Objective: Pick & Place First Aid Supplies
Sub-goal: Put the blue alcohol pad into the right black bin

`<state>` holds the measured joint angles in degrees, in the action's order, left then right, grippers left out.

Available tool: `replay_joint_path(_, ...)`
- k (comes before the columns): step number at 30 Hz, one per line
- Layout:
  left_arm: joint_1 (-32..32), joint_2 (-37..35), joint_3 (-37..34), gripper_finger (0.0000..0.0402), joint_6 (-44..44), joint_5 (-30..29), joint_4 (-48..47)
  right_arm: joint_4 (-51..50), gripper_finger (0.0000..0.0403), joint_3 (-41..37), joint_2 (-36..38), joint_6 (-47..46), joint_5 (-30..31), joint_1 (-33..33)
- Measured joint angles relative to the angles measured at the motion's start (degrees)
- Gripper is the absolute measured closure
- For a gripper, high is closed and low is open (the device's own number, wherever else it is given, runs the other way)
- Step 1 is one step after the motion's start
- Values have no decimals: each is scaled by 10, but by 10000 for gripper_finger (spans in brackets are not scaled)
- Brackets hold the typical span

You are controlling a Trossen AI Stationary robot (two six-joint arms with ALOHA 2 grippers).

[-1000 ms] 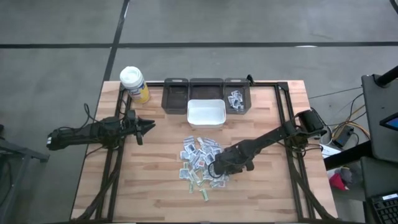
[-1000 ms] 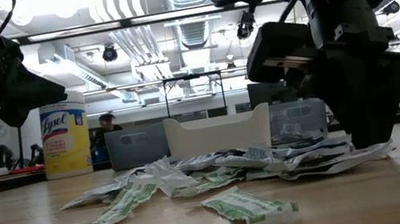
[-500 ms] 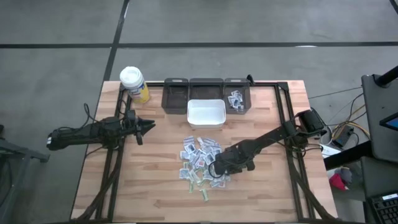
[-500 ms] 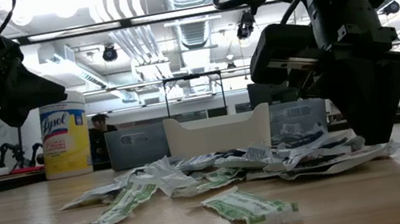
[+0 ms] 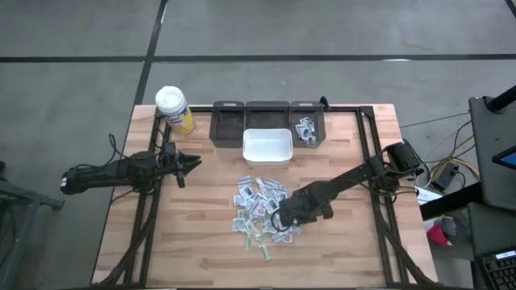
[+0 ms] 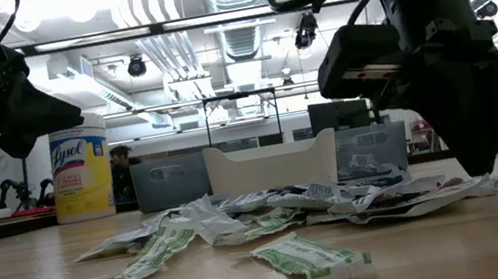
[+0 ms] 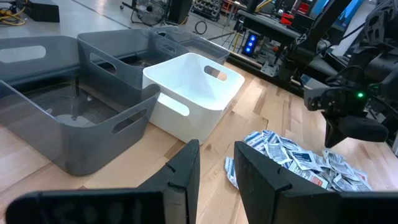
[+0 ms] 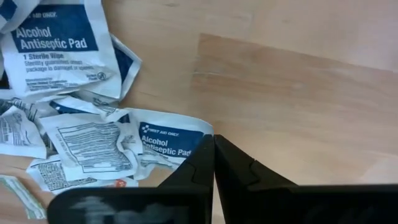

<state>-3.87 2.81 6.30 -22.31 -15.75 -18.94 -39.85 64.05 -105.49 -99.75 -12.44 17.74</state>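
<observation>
Wooden table (image 5: 201, 250): pile of first aid packets (image 5: 260, 208) lies mid-table, in front of the white bin (image 5: 268, 147). My right gripper (image 8: 214, 149) is down at the pile's edge, fingers pressed together on the corner of an alcohol antiseptic pad (image 8: 169, 142), apparently pinching it. My left gripper (image 7: 214, 163) waits partly open, empty, off left.
</observation>
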Motion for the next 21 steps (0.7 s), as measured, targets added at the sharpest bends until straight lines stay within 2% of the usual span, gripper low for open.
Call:
replay_joint_path(12, 0, 0, 0, 307, 0, 0, 0, -15, 394, 23, 1, 46, 6, -1)
replay_joint_path(21, 0, 0, 0, 307, 0, 0, 0, -18, 394, 23, 1, 38, -10, 3)
